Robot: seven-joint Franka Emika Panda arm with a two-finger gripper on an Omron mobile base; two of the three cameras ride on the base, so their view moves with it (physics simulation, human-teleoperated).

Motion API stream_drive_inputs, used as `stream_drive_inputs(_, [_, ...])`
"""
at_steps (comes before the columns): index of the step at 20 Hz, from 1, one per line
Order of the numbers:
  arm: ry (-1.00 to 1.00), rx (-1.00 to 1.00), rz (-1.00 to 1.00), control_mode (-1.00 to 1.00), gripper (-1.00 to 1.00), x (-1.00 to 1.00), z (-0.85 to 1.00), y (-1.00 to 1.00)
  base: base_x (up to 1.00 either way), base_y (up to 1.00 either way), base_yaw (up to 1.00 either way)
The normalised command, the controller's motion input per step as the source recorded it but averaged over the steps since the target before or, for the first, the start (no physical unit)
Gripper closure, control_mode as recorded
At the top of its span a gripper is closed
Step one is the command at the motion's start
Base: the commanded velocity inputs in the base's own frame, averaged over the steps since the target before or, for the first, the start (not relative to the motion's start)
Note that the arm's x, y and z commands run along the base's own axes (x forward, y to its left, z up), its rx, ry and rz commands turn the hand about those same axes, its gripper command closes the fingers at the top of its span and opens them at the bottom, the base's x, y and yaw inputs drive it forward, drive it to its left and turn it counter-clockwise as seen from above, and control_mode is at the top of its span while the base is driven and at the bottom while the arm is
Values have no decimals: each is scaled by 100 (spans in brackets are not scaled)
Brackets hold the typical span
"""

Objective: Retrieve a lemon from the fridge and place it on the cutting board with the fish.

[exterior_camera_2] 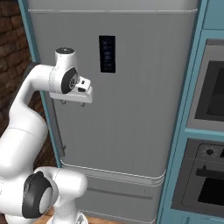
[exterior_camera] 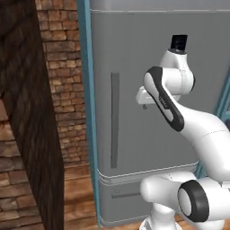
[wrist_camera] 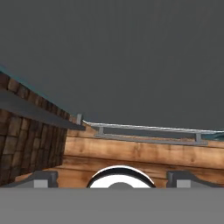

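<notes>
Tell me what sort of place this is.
A kitchen, most likely: a tall grey fridge with its door shut and a long vertical handle, a built-in oven in teal cabinetry beside it, and a brick wall on the other side.

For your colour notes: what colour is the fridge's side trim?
Teal, framing the grey fridge; the trim shows best in the left base view.

The fridge [exterior_camera: 134, 67] stands shut, its long vertical handle [exterior_camera: 115, 120] left of centre. The white arm [exterior_camera: 179, 117] rises from the lower right, folded before the door. A brick wall [exterior_camera: 63, 90] stands at left.
</notes>
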Motion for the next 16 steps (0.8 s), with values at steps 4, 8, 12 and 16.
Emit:
stream_drive_inputs(4, [0, 0, 0, 100, -100, 0, 0, 0, -20, 38, -5])
stream_drive_inputs(8, [0, 0, 0, 100, -100, 0, 0, 0, -15, 18, -9])
stream_drive_inputs(12, [0, 0, 0, 100, -100, 0, 0, 0, -7, 41, -13])
stream_drive_inputs(16, [0, 0, 0, 100, -100, 0, 0, 0, -40, 22, -6])
